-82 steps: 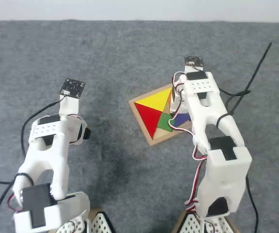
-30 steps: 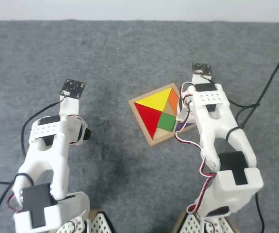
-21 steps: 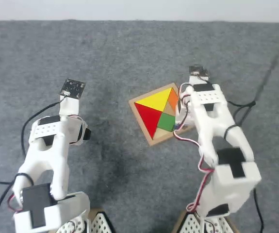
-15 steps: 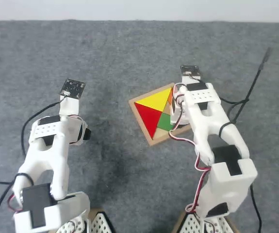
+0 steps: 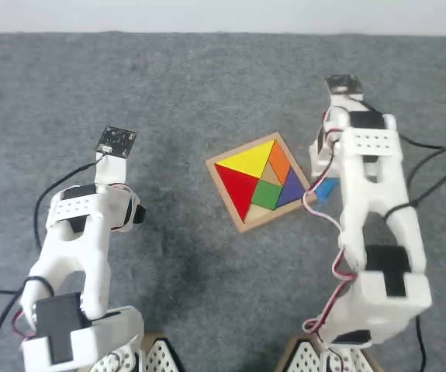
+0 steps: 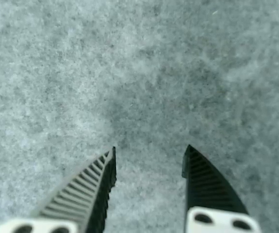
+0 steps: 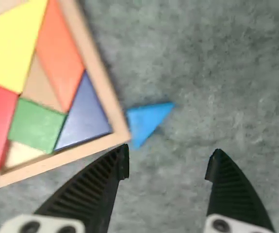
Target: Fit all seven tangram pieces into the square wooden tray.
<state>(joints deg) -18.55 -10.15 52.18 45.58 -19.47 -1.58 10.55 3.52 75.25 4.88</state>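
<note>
1. From above, we see two white robot arms side by side on a grey felt tbl [image 5: 168, 93].
2. The square wooden tray [image 5: 223, 196] lies turned like a diamond, between the arms and nearer the R one.
3. In the tray: yellow triangle [image 5: 247, 160], red triangle [image 5: 236, 190], green square [image 5: 265, 194], orange piece [image 5: 279, 163] and indigo triangle [image 5: 292, 188]. Two bare wood patches show btw them.
4. The blue triangle [image 7: 146, 121] lies on the felt outside the tray, right by its corner next to the indigo piece. We can't tell if they touch.
5. The right gripper [image 7: 170, 160] hovers above the blue triangle, claw spread wide, holding nothing.
6. The left gripper [image 6: 150, 155] hangs over bare felt, well apart from the tray, claw also spread and holding nothing.
</note>
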